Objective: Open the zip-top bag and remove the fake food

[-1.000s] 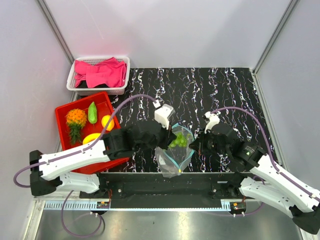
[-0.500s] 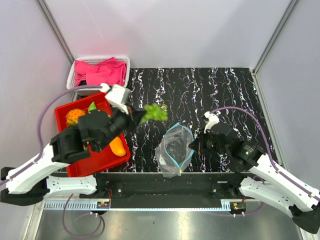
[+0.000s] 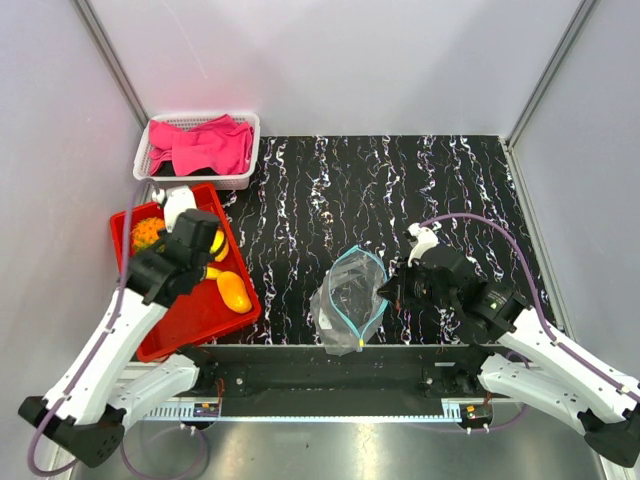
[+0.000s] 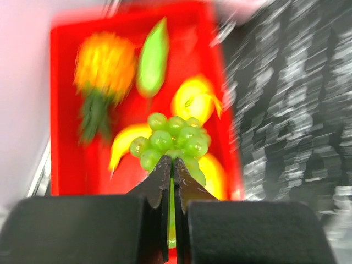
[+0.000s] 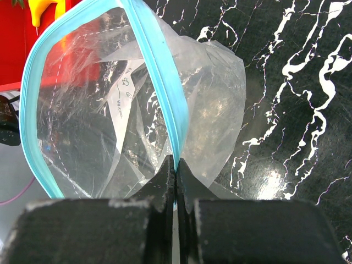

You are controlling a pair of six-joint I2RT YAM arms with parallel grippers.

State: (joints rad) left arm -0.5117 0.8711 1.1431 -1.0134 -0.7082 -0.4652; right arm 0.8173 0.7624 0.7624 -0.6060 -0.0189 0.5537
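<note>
The step in hand looks like the drop-off. The left gripper (image 4: 171,165) hangs over the red tray (image 4: 65,93), its jaws pressed nearly together on the stem of a bunch of green grapes (image 4: 175,140). The bunch is just above the other fake food lying in the tray: a bumpy orange fruit (image 4: 104,58) with green leaves, a green pod (image 4: 153,61) and yellow pieces (image 4: 192,100). That wrist view is blurred, so I cannot tell whether the grapes touch the pieces beneath. On the dark marbled tabletop (image 3: 420,180), well apart from the tray, the zip-top bag (image 3: 350,298) sits near the front edge with its mouth open. The right gripper (image 5: 175,164) is clamped on the light blue zip strip (image 5: 157,82) and holds that side up. Through the clear plastic only a white label shows, so the bag appears emptied, and I judge the task nearly done. The next move calls for the left jaws to part so the grapes fall inside the tray's walls rather than on its rim. The right gripper can then let the strip go.
</note>
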